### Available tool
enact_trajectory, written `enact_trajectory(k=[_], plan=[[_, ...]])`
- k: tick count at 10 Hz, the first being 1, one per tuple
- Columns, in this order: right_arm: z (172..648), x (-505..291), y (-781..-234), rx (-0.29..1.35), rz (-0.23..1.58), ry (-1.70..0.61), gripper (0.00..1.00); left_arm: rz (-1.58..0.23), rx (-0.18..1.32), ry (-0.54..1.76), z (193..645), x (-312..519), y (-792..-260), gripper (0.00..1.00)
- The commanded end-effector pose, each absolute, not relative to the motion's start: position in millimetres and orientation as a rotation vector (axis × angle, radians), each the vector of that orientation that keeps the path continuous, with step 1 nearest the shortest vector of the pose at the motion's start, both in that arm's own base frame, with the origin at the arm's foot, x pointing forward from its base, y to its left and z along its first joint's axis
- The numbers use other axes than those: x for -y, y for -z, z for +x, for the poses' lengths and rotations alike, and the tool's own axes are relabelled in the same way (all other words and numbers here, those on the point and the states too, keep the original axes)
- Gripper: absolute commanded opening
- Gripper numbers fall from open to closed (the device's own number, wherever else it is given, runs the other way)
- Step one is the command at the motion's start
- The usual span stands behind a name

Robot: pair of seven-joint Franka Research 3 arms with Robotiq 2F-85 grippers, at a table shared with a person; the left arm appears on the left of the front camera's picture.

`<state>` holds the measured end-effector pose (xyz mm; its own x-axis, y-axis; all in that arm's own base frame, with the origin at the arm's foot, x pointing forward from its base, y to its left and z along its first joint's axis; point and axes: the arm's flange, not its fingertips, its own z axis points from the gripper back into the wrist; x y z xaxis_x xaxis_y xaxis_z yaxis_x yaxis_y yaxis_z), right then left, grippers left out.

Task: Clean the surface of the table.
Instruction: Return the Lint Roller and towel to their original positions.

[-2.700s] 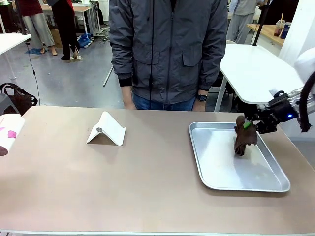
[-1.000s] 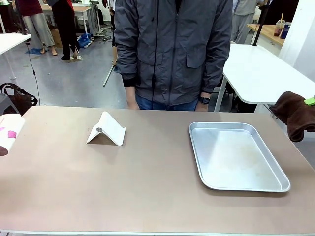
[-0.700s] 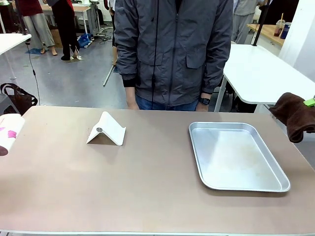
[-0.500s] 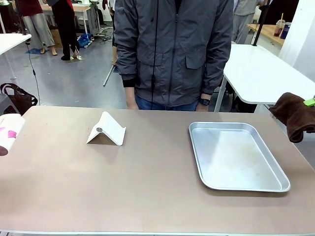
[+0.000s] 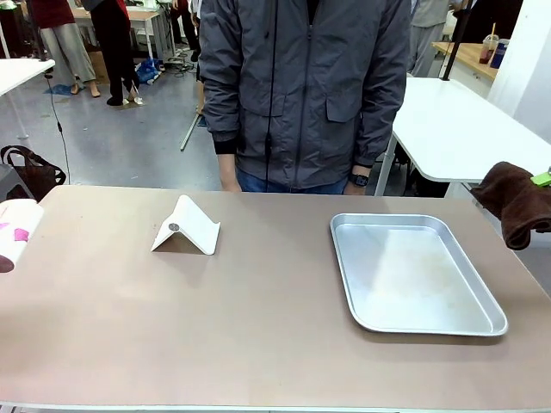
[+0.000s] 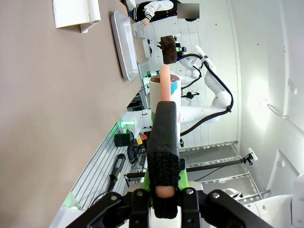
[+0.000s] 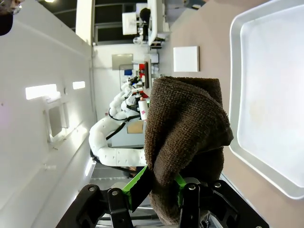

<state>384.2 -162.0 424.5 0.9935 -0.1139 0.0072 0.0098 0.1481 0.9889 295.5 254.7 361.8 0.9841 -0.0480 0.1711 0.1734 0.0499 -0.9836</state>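
Currently one taupe surface [image 5: 258, 327] spans the front view, carrying two things. Landmark: the single silver tray [image 5: 415, 274], lying flat on the right half of the surface. One folded white card [image 5: 187, 226] stands tent-like well to the left of the tray. One roll with pink marks [image 5: 17, 232], white, is held in the air at the far left edge of the view, farthest from the tray.

One brown cloth [image 5: 518, 203] hangs to the right of the tray, beyond the surface's right edge, off the top and not touching the tray. Right claw [image 7: 159, 187]: closed on that cloth, green pads pinching the bunched fabric, seen in the right wrist view; the tray lies past the cloth in that view.

Left claw [image 6: 164, 185]: jaws closed on a thin pink rod-like thing [image 6: 165, 88] that runs up between the fingers. At its far end is a white roll, held up with it. What the rod is, cannot tell.

One person in a grey jacket [image 5: 306, 86] stands at the far side of the surface, behind and left of the tray, arms down, a watch on one wrist.
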Motion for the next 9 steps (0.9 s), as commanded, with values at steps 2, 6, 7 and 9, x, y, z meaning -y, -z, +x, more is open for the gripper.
enact_trajectory(k=[2, 6, 7, 9], plan=[[385.8, 161.9, -428.4, 0.091, 1.417, 0.080, 0.17, -1.527, 0.105, 0.157, 295.5, -256.4, -369.3, 0.22], [385.8, 161.9, -428.4, 0.091, 1.417, 0.080, 0.17, -1.527, 0.105, 0.157, 295.5, -256.4, -369.3, 0.22], [385.8, 161.9, -428.4, 0.091, 1.417, 0.080, 0.17, -1.527, 0.105, 0.157, 295.5, -256.4, -369.3, 0.22], [385.8, 161.9, -428.4, 0.091, 1.417, 0.080, 0.17, -1.527, 0.105, 0.157, 295.5, -256.4, -369.3, 0.22]])
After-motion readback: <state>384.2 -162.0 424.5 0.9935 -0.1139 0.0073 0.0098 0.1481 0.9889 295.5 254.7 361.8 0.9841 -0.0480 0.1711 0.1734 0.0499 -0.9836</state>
